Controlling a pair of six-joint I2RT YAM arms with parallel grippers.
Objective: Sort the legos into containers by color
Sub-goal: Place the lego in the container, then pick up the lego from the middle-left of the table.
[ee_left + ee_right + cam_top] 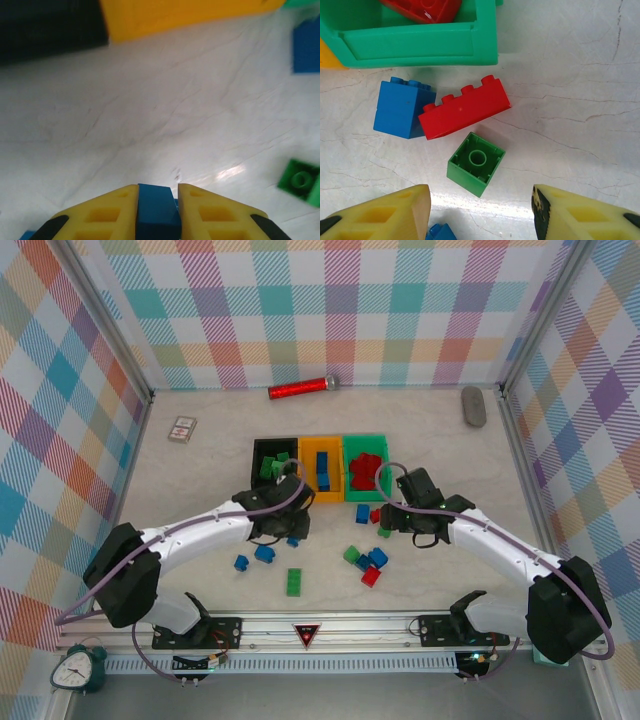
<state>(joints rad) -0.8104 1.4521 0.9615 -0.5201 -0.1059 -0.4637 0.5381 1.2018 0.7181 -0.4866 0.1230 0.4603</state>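
The three joined bins stand mid-table: black (258,450) with green bricks, orange-yellow (306,470) with blue bricks, green (366,438) with red bricks. My left gripper (158,192) is shut on a blue brick (158,212), low over the table in front of the black bin (50,27) and orange bin (185,15). My right gripper (480,205) is open just above an upturned green brick (476,163), which lies between its fingers' line and a red brick (465,107). A blue brick (402,107) touches the red one, before the green bin (420,42).
More loose bricks lie nearer the arms: a green one (294,582), two blue ones (241,563), and a mixed cluster (368,562). A red glittery cylinder (302,388), a card box (182,428) and a grey object (473,405) sit at the back.
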